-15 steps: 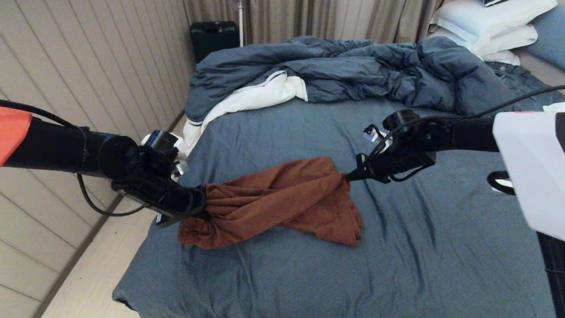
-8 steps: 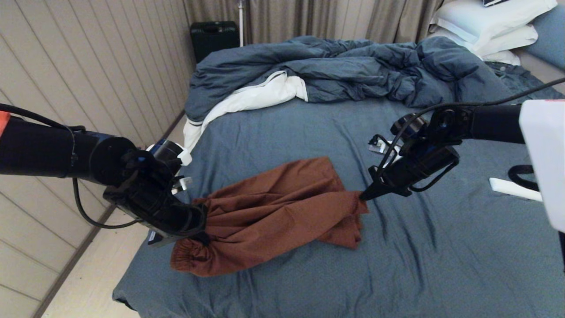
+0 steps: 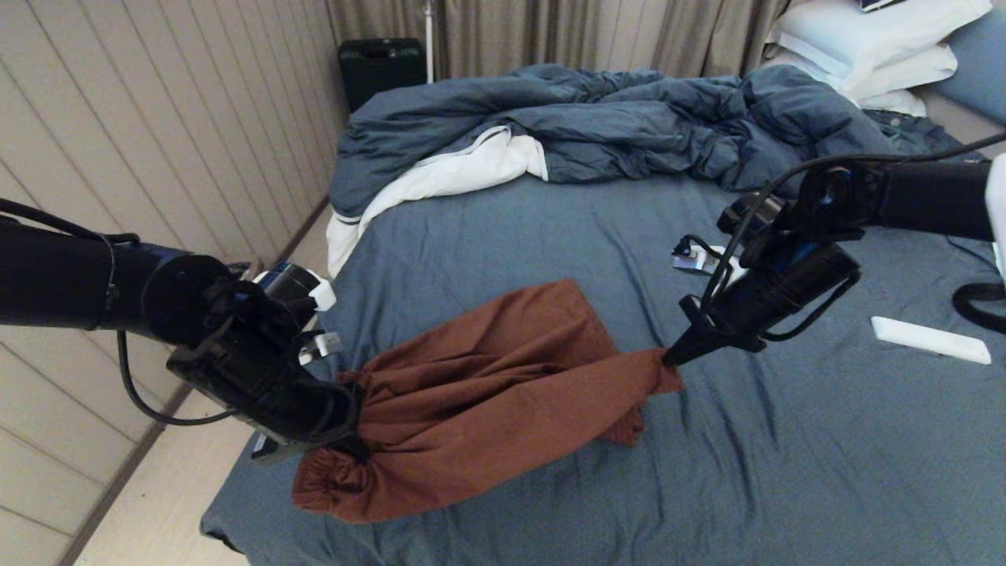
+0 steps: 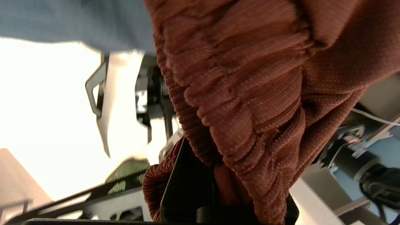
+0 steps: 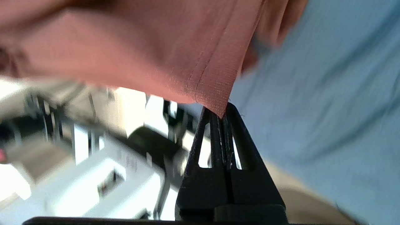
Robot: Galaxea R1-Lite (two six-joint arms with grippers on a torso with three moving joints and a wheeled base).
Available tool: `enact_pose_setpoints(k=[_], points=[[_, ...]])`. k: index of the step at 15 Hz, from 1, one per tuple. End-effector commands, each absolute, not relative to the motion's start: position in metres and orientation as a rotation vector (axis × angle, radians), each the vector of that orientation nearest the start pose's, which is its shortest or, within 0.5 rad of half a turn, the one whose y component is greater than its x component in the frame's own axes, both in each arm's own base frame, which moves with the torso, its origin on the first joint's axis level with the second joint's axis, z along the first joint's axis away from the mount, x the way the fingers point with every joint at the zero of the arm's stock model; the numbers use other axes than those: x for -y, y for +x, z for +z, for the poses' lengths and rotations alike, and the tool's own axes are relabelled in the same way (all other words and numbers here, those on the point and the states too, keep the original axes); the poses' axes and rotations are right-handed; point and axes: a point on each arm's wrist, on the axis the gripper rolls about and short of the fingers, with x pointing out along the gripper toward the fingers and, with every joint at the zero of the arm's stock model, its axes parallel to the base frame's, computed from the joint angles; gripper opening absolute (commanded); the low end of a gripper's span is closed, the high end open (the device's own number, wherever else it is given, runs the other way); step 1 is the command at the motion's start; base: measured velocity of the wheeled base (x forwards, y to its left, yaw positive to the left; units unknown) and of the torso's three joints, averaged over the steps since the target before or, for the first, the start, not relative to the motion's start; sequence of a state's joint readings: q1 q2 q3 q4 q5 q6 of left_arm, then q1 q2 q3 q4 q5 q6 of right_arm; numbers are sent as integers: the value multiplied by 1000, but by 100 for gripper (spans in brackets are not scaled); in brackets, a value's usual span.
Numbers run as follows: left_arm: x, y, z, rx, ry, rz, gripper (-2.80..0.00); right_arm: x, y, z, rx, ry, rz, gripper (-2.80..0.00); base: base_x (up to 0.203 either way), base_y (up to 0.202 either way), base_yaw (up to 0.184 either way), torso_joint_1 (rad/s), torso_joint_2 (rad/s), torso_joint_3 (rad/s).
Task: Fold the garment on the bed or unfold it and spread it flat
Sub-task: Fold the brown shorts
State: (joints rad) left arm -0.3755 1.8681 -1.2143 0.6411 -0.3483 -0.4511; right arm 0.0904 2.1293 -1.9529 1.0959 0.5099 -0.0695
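The rust-brown garment [image 3: 487, 393] hangs stretched between my two grippers just above the slate-blue bed [image 3: 786, 487]. My left gripper [image 3: 350, 420] is shut on the gathered waistband [image 4: 237, 103] near the bed's left edge; a loop of waistband droops below it. My right gripper [image 3: 670, 360] is shut on a hemmed leg corner [image 5: 215, 93], which sits pinched between its black fingertips [image 5: 232, 125]. The other leg lies rumpled on the sheet under the raised cloth. Drawstring and white mark are hidden.
A rumpled dark blue duvet [image 3: 629, 126] with white lining [image 3: 448, 173] fills the bed's far half. White pillows [image 3: 872, 47] are stacked at the far right. A white flat remote-like object [image 3: 931, 339] lies on the sheet at right. A dark suitcase [image 3: 383, 67] stands by the wall.
Both grippers have moved toward me with the garment. The right gripper has also gone rightward, drawing the cloth wider. The left grip's waistband end sits nearer the bed's edge.
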Motion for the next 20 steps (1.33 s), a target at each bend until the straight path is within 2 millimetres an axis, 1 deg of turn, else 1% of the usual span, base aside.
enact_pose_setpoints(k=[1, 2, 3, 5, 7, 10, 12, 13, 16, 18, 20], points=[[114, 266, 134, -1481, -342, -299, -280, -39, 351, 216, -1286, 187, 580, -280, 0, 0, 0, 0, 0, 0], [112, 261, 132, -1489, -332, -304, -280, -39, 347, 221, -1280, 181, 584, -280, 0, 0, 0, 0, 0, 0], [111, 258, 131, -1492, -326, -308, -280, -39, 347, 222, -1271, 176, 585, -280, 0, 0, 0, 0, 0, 0], [112, 260, 134, -1469, -323, -311, -280, -41, 355, 220, -1225, 167, 590, -280, 0, 0, 0, 0, 0, 0], [113, 273, 133, -1413, -339, -316, -280, -45, 373, 209, -1164, 159, 595, -280, 0, 0, 0, 0, 0, 0], [113, 294, 121, -1379, -360, -304, -280, -63, 407, 189, -1037, 167, 591, -280, 0, 0, 0, 0, 0, 0], [106, 309, 116, -1372, -389, -277, -280, -75, 430, 170, -963, 161, 588, -280, 0, 0, 0, 0, 0, 0], [102, 315, 115, -1366, -401, -266, -280, -80, 439, 161, -937, 155, 588, -280, 0, 0, 0, 0, 0, 0], [92, 332, 110, -1332, -431, -240, -280, -87, 457, 146, -865, 172, 582, -280, 0, 0, 0, 0, 0, 0], [91, 342, 104, -1314, -439, -233, -280, -88, 466, 141, -816, 214, 567, -280, 0, 0, 0, 0, 0, 0], [92, 354, 100, -1302, -444, -231, -280, -89, 471, 139, -794, 241, 558, -280, 0, 0, 0, 0, 0, 0]])
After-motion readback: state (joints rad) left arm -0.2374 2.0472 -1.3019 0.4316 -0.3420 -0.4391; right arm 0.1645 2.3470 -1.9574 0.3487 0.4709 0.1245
